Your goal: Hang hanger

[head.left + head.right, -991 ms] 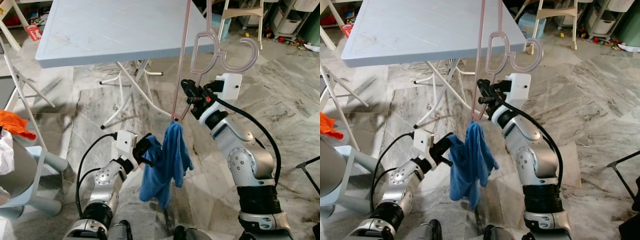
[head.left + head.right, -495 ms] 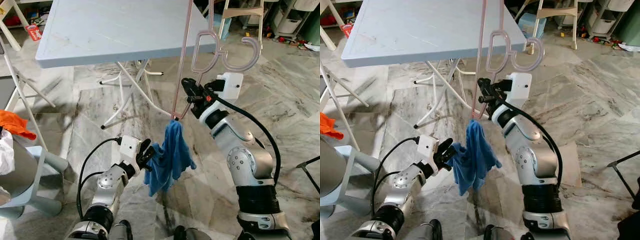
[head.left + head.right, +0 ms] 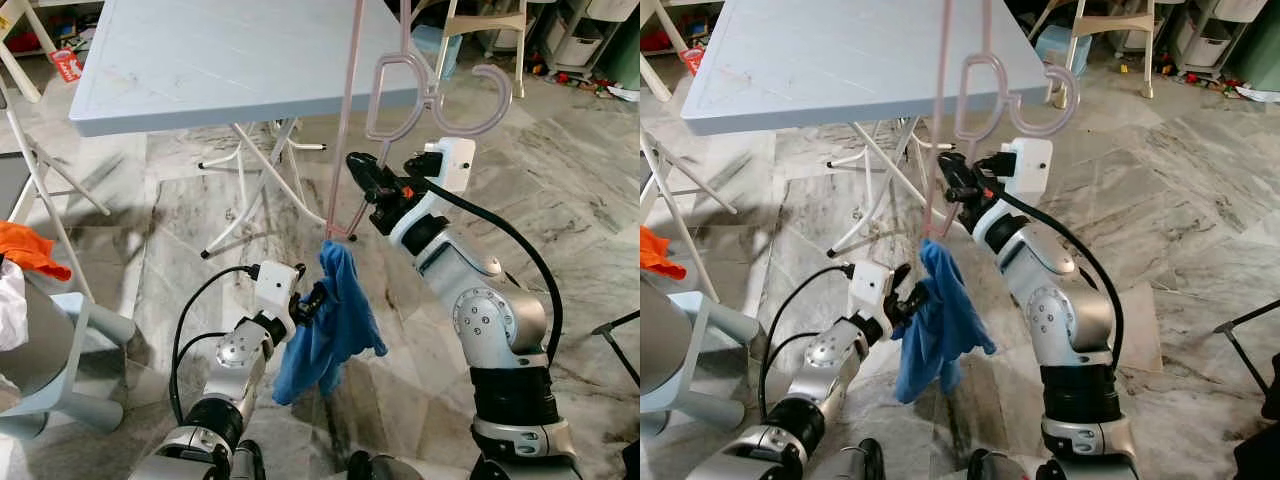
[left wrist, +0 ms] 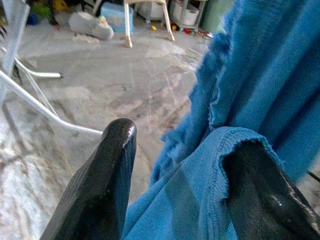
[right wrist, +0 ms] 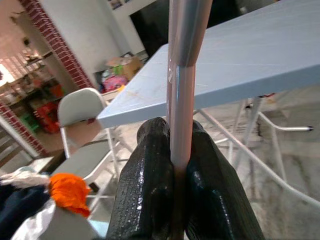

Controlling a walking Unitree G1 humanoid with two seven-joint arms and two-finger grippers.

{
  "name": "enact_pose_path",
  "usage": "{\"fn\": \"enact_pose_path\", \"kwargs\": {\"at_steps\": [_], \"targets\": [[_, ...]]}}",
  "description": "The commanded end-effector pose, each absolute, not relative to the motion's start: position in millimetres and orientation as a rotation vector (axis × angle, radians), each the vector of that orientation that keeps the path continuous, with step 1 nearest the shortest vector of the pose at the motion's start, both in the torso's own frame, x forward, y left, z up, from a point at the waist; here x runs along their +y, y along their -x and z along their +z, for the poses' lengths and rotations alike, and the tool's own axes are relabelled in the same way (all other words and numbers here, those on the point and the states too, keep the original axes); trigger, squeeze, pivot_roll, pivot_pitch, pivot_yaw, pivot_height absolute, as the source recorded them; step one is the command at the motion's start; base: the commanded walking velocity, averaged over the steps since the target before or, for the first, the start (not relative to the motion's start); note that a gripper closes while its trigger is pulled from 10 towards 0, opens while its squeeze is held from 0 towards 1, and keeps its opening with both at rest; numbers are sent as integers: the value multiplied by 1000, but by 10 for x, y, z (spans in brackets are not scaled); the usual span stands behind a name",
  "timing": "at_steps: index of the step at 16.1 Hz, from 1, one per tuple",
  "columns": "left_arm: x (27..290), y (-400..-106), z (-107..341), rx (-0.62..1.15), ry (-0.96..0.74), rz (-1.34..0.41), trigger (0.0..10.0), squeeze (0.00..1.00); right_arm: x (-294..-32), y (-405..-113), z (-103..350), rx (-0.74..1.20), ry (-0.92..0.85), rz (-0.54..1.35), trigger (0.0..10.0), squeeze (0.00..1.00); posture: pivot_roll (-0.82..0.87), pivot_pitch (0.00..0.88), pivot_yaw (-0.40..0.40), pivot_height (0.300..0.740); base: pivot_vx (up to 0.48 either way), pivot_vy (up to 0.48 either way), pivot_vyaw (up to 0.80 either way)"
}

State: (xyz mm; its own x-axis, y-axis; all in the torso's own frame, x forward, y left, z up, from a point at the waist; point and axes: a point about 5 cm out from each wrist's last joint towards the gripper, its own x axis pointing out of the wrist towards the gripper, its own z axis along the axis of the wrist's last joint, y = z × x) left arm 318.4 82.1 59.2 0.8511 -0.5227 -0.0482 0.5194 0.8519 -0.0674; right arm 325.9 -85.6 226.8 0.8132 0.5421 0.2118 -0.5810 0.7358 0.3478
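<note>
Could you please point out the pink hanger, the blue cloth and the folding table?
pink hanger [image 3: 470, 100], left eye view, on its hook curve.
blue cloth [image 3: 340, 315], left eye view, on the hanging middle folds.
folding table [image 3: 200, 60], left eye view, on its bare top.

Right hand [image 3: 362, 172] raised and pinched shut, left hand [image 3: 312, 299] low, fingers [image 4: 107, 170] spread

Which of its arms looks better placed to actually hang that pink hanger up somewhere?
The right. The right gripper is clamped on the pink hanger, holding it up, while the left gripper sits low in the blue cloth hanging from it.
</note>
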Motion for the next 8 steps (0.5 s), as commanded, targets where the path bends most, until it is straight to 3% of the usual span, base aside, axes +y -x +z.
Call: {"fn": "enact_pose_path", "kwargs": {"at_steps": [1,8], "targets": [[802,-3189,588,67,40,-549,10000,1000,-794,-3193,2397,-137,-417,685,10000,0,-96,180,-6,740,0,0,0],[687,-3132,577,58,72,-658,10000,1000,-746,-3148,2380,-113,-391,740,10000,0,-99,178,-9,740,0,0,0]]}}
